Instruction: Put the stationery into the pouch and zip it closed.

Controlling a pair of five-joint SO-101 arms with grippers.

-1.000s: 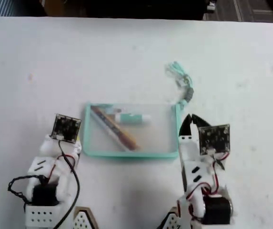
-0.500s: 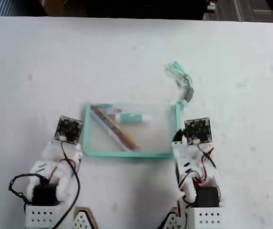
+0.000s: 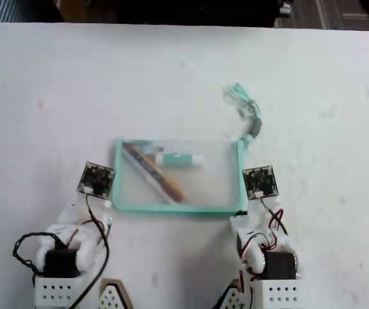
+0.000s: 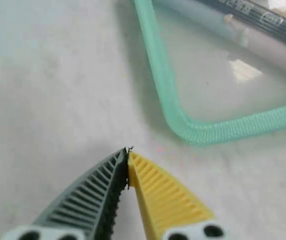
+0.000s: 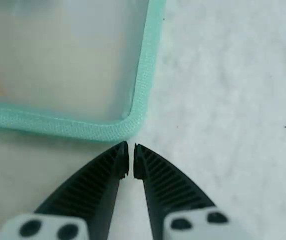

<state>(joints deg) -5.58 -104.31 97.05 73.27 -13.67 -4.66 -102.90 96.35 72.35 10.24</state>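
The pouch (image 3: 171, 208) lies flat between the two claws, a clear, frosted sleeve bound with mint-green tape. One near corner sits just ahead of the left claw (image 4: 128, 155) and the other just ahead of the right claw (image 5: 131, 160). Neither corner is touched. Through its wall a dark-and-brown pen (image 3: 155, 172) shows lying slantwise, with a short teal-and-white stick (image 3: 183, 158) beside it, a little beyond the pouch's middle. Both seem fully inside.

A green pull cord (image 3: 243, 106) trails from the far corner on the right claw's side, out beyond that claw. Whether the zip is run fully home I cannot tell.

The left claw's grey and yellow fingers are pressed together on nothing. The right claw's black fingers are all but together, a hairline gap at the tips, also on nothing.

The risks follow from that:
- **Sliding:** nothing pins the pouch, so if the zip needs finishing, a tug on the cord would likely drag the light sleeve over the smooth white tabletop (image 3: 55, 84) rather than move the slider.
- **Nudging:** either pointed tip sits so near a corner that a small forward drift could push the pouch askew.
- **Gripping:** the limp cord may slip from a claw that must first spread to take it.
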